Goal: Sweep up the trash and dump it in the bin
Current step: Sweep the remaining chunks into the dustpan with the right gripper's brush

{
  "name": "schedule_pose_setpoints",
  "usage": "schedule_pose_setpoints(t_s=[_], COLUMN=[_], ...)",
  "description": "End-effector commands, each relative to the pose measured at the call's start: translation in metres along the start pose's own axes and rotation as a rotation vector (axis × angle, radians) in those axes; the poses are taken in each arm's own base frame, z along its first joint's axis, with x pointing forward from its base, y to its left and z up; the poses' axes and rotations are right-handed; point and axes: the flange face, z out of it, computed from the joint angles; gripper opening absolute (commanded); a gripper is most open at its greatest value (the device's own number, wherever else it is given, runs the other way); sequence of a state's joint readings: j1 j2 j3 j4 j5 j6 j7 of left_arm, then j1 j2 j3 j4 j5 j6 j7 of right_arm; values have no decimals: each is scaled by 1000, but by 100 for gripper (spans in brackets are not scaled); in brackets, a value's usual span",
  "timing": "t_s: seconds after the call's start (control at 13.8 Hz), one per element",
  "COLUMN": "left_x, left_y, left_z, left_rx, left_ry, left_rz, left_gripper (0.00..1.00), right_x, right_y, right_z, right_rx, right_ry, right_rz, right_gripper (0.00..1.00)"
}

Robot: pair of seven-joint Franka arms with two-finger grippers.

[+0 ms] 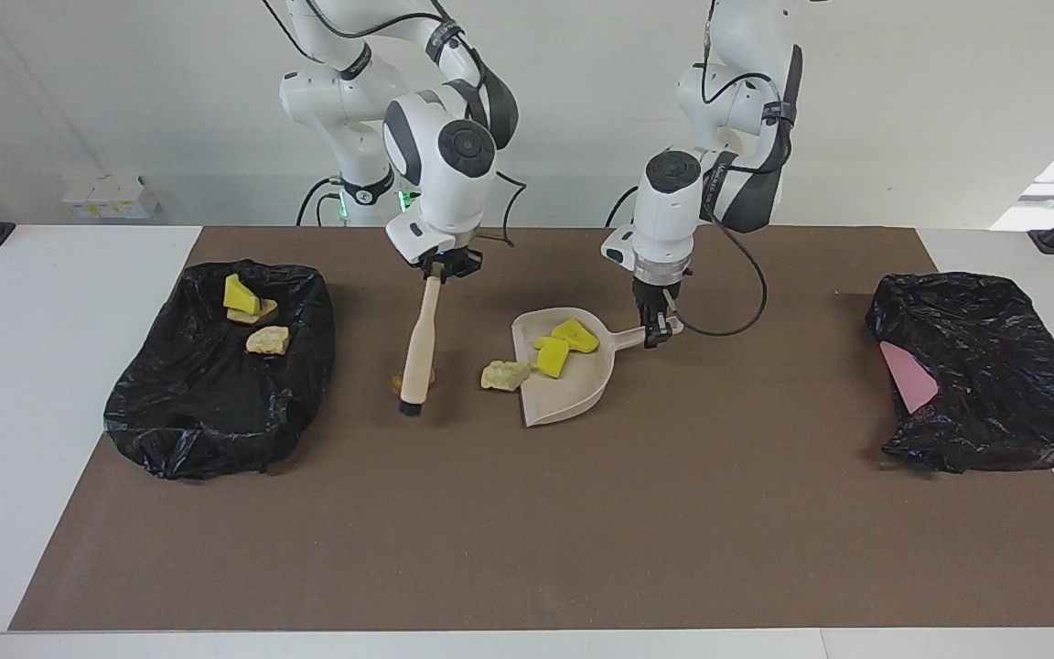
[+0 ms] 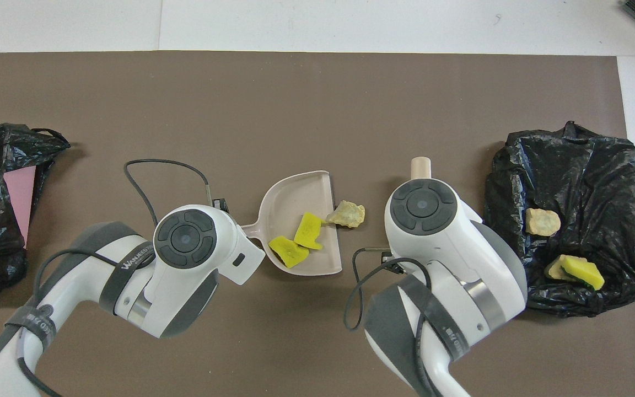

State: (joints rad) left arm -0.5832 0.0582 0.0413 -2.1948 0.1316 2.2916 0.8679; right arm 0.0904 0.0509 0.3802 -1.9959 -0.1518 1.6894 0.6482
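I am clamping my right gripper (image 1: 441,265) on one brush (image 1: 418,346), its bristles down beside one brown lump (image 1: 396,377). My left gripper (image 1: 656,325) is gripping one dustpan (image 1: 573,389) holding two yellow wedges (image 1: 563,346); one pale lump (image 1: 504,375) is touching its lip. One bin (image 1: 216,403) is holding three pieces.

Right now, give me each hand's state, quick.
Left hand: shut on the dustpan handle.
Right hand: shut on the brush, its bristles down beside the golden-brown lump.
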Motion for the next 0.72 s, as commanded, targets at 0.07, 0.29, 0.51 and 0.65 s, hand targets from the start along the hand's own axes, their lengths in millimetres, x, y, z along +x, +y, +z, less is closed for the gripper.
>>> schedule_pose_setpoints(t_s=[0.07, 0.29, 0.51, 0.65], left_x=[14, 20, 22, 22], left_y=[16, 27, 32, 33], left_z=[-4, -6, -6, -7], left_rx=[1, -31, -48, -48], left_ry=[-2, -38, -58, -58], left_rz=[-94, -147, -157, -153], left_gripper=[0, 0, 0, 0], right_x=[0, -5, -7, -10], right_y=[45, 60, 44, -1], right_z=[42, 68, 64, 69], right_rx=[-40, 2, 91, 165], right_ry=[4, 34, 28, 10], right_rz=[-76, -199, -292, -341], right_gripper=[0, 0, 0, 0])
